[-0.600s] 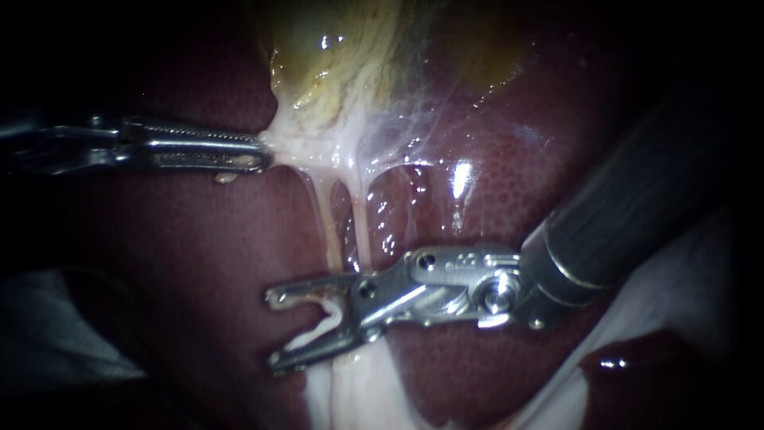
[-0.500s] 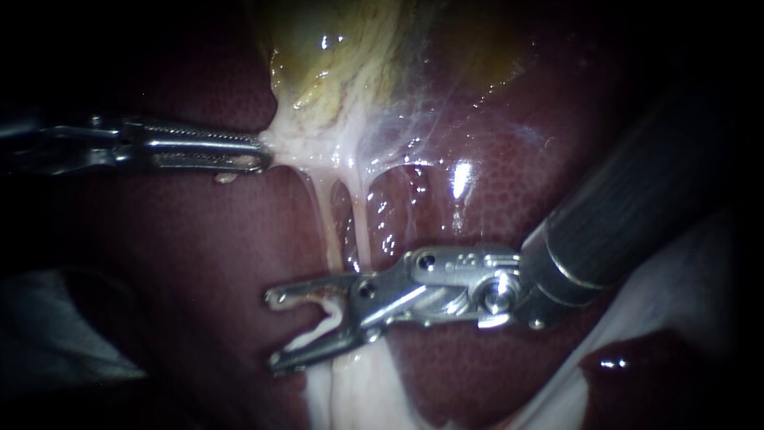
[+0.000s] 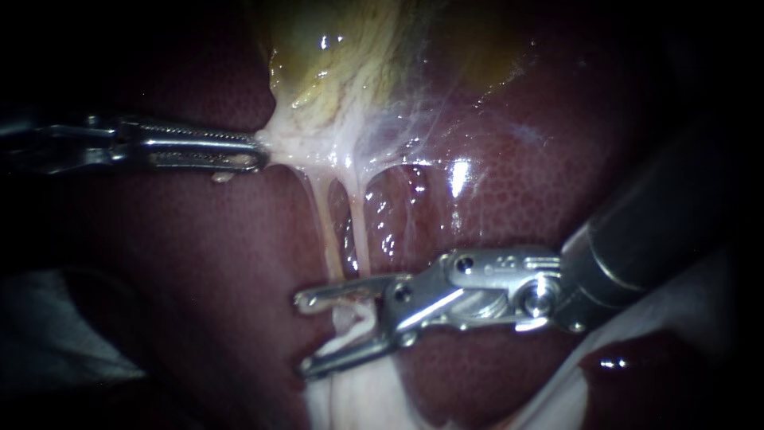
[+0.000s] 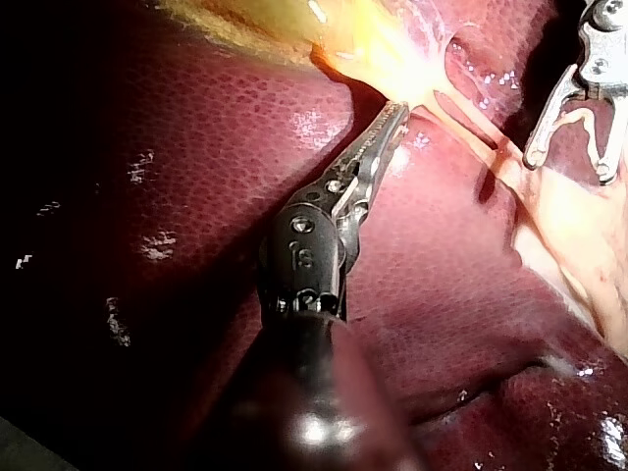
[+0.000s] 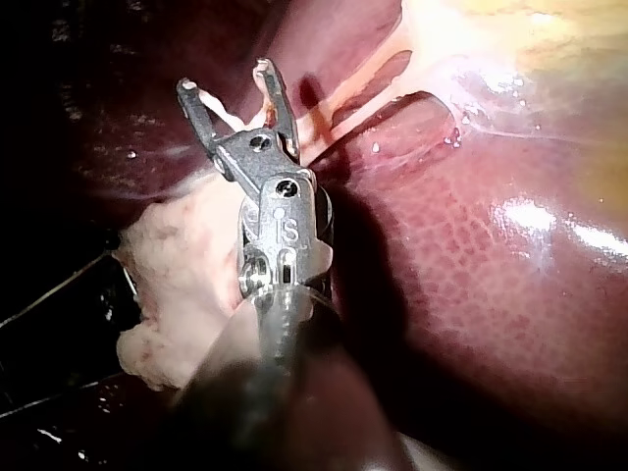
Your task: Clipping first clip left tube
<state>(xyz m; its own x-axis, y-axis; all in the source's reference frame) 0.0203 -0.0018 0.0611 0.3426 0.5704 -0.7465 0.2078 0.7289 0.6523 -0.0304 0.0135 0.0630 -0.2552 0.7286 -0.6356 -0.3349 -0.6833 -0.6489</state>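
Observation:
Two pale tubes run down from the gallbladder (image 3: 334, 48): the left tube (image 3: 325, 231) and the right tube (image 3: 360, 231). My left instrument (image 3: 256, 151) is shut on the pale tissue where the gallbladder narrows; in the left wrist view its jaws (image 4: 394, 116) lie together in that tissue. My right instrument (image 3: 306, 334) comes in from the right with its jaws open. They hold an open white clip at the lower end of the tubes, and the upper jaw crosses in front of both. The right wrist view shows the open jaws (image 5: 226, 80) with a white clip between them, beside a tube (image 5: 343, 103).
Dark red liver (image 3: 493, 199) lies under and around everything. Pale fatty tissue (image 3: 350, 398) spreads below the right instrument's jaws and shows as a lump (image 5: 186, 294) beside its shaft. A whitish sheet (image 3: 684, 302) lies at the lower right.
My right instrument has drawn back to the right and slightly down along the tissue, jaws still open. The left instrument keeps its hold and has barely moved.

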